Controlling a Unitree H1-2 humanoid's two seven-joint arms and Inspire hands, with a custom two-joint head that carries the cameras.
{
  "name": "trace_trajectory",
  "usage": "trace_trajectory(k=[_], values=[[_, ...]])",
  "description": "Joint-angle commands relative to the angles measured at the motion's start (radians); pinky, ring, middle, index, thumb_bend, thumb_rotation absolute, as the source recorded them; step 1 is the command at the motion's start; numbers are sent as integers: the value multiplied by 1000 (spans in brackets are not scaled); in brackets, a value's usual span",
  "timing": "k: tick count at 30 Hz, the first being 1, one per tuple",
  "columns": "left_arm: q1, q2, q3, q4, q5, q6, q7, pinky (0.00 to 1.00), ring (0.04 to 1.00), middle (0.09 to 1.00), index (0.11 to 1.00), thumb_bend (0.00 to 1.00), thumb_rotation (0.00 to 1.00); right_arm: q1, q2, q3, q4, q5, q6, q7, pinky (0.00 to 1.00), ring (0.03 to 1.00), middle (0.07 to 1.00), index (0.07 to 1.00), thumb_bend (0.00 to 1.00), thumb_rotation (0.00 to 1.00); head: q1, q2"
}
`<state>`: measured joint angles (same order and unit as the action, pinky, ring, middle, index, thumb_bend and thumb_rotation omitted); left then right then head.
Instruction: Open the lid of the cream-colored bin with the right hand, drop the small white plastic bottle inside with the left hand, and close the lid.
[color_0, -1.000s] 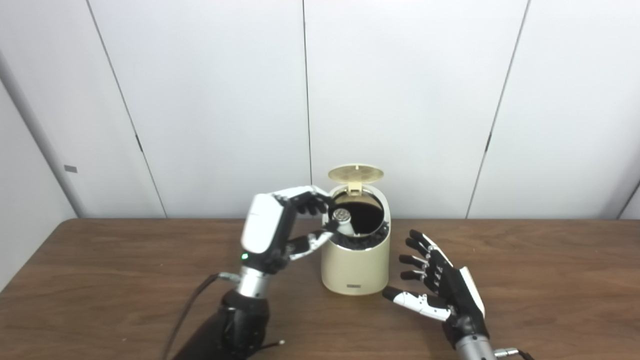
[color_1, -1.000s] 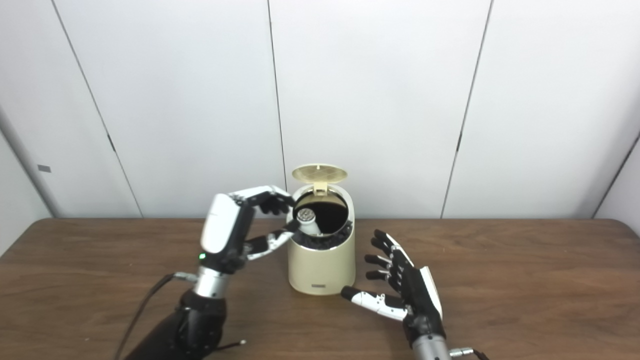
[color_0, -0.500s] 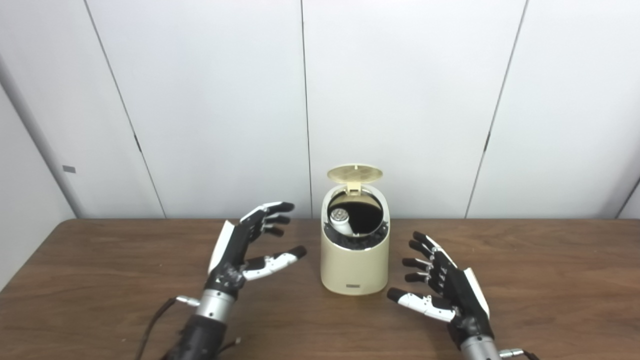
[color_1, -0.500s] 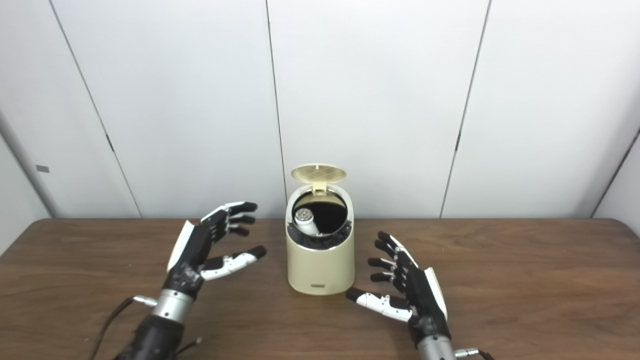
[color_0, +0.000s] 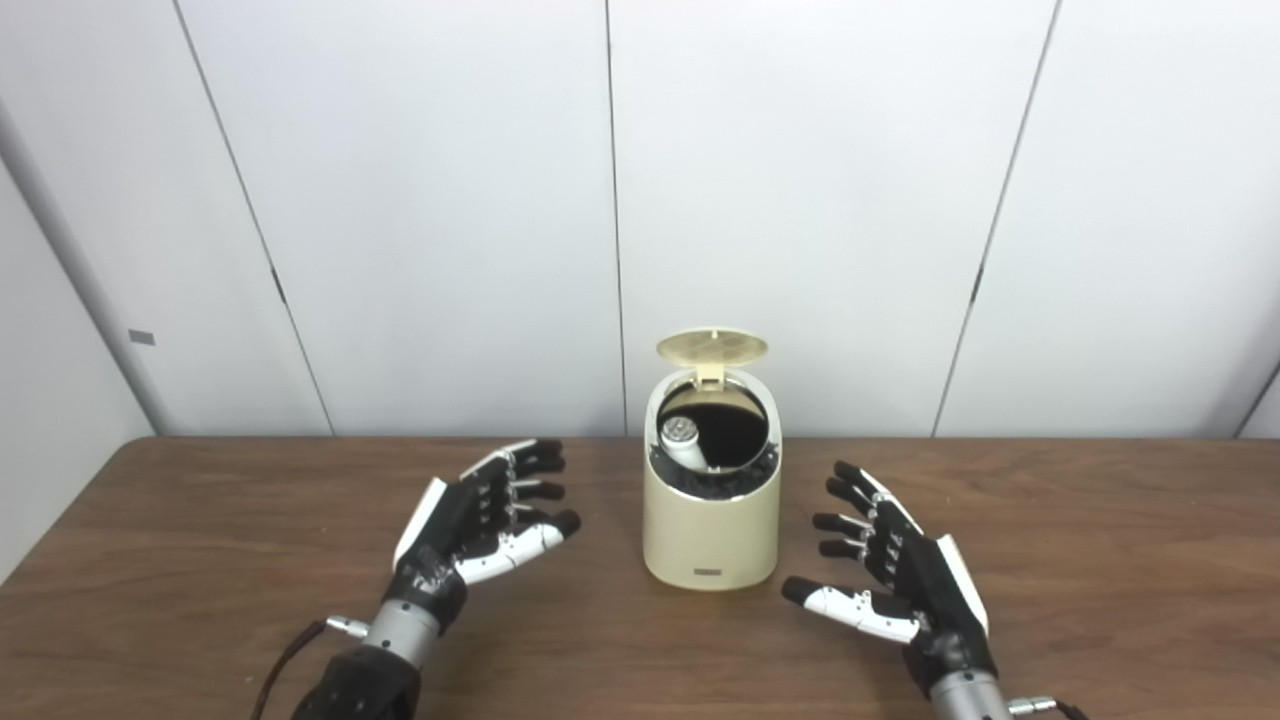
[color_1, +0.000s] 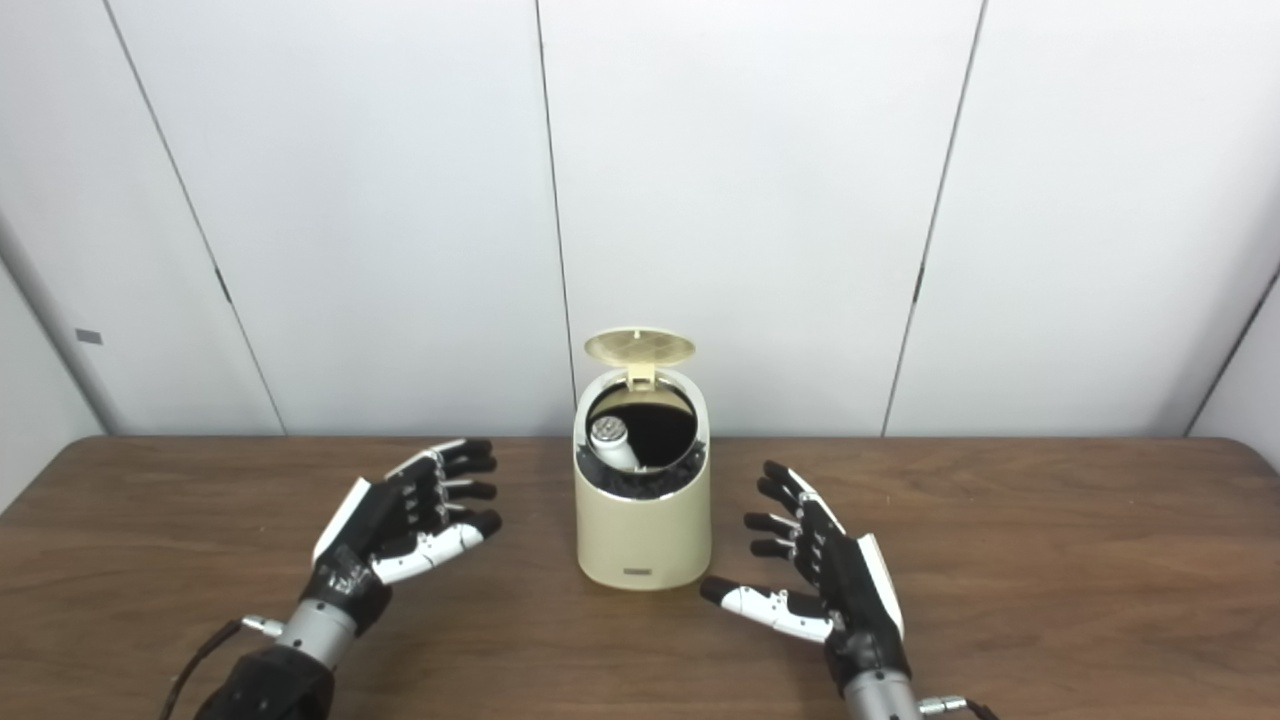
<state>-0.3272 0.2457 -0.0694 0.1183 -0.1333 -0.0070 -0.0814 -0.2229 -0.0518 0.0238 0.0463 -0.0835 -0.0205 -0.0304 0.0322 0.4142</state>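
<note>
Bin: a cream-colored bin (color_0: 711, 530) is standing on the brown counter (color_0: 1100, 540), sitting between the two robot hands and touching neither.
Lid: the round lid (color_0: 711, 347) is standing open, tipped up at the far rim of the bin, beyond both robot hands.
Bottle: the small white plastic bottle (color_0: 683, 442) is lying tilted inside the bin's dark opening, leaning toward the side nearest the left robot hand, its ridged cap pointing up.
Left robot hand: the left robot hand (color_0: 484, 518) is hovering near the bin, fingers spread apart and holding nothing, palm turned toward the bin.
Right robot hand: the right robot hand (color_0: 898, 575) is hovering on the bin's other side, nearer the camera, fingers splayed and empty, thumb pointing toward the bin's base.
View difference: the right eye view is showing the counter's far right corner, which the left eye view is cutting off; the bottle (color_1: 612, 440) is appearing much the same in both.
Hidden: the bottle's lower body is sinking out of sight behind the bin's rim, and both forearms are running off the bottom edge.
</note>
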Motion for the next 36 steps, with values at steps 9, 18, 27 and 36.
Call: trace_trajectory(k=[9, 18, 27, 36], values=[[-20, -28, 34, 37, 52, -34, -15, 618, 714, 772, 795, 736, 231, -154, -97, 6, -9, -120, -110, -8, 684, 789, 856, 845, 676, 404, -3, -17], [3, -50, 56, 66, 58, -59, -27, 593, 708, 778, 800, 708, 179, -379, -200, 72, -99, -269, 62, 83, 708, 799, 832, 822, 636, 565, -41, -40], [10, -69, 62, 103, 79, -101, -24, 609, 713, 780, 797, 706, 201, -522, -259, 143, -137, -388, 193, 215, 782, 879, 875, 863, 640, 658, -37, -51], [6, -81, 63, 121, 96, -123, -22, 640, 717, 781, 802, 692, 203, -561, -256, 184, -122, -398, 146, 253, 729, 844, 837, 793, 675, 664, -26, -49]])
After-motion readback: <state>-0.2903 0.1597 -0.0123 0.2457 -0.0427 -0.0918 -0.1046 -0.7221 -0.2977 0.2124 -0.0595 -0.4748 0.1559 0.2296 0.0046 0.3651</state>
